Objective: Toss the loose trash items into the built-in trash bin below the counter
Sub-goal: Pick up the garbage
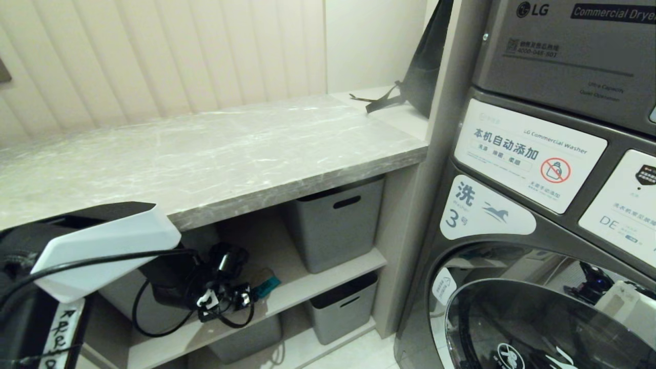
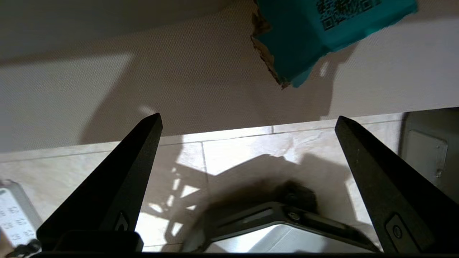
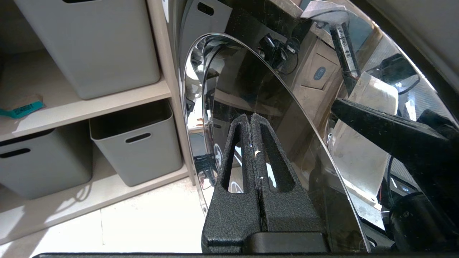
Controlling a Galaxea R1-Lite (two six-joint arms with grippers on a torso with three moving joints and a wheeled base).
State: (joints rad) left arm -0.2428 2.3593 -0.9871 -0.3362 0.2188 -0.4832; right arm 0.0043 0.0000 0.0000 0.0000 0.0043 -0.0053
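left gripper point(image 2: 247, 125) wide open, holding nothing | teal scrap point(image 2: 322, 32) upper right of wrist frame, on shelf point(image 2: 179, 89), apart from the fingers | I'd push forward and right, straddle its edge, then pinch | right gripper point(image 3: 254, 123) closed, parked by washer door point(image 3: 251, 71)

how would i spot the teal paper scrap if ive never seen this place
Start at the long grey stone counter left of the washing machine, then look to the upper shelf under it. The teal paper scrap lies flat near that shelf's front edge, just ahead of the open left gripper. It is the only bright-coloured thing there; its neighbours are grey tubs.
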